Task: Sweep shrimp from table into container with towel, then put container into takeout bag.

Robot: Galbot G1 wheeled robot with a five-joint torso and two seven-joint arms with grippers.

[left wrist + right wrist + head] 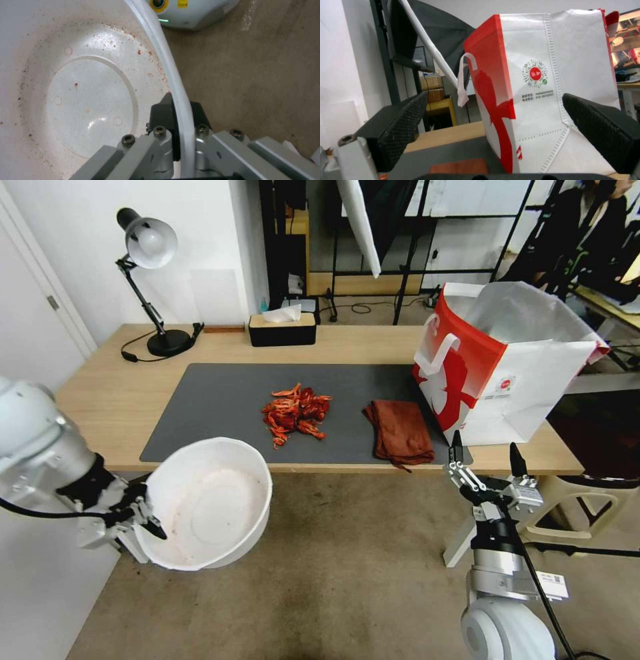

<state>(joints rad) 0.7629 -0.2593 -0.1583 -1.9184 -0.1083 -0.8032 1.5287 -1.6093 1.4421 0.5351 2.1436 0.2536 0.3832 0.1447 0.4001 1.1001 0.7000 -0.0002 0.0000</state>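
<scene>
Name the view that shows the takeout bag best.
The head view: the takeout bag stands whole on the table, open top visible. The right wrist view shows its red and white side faces up close, between the open right tool fingers.

One container, one towel, one takeout bag

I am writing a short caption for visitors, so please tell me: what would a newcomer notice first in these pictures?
The red-orange shrimp lie in a pile in the middle of the dark mat on the table, with the rust-red towel beside them. The big red and white takeout bag stands at the table's right end. The left gripper holds the white container by its rim, off the table's front edge.
</scene>
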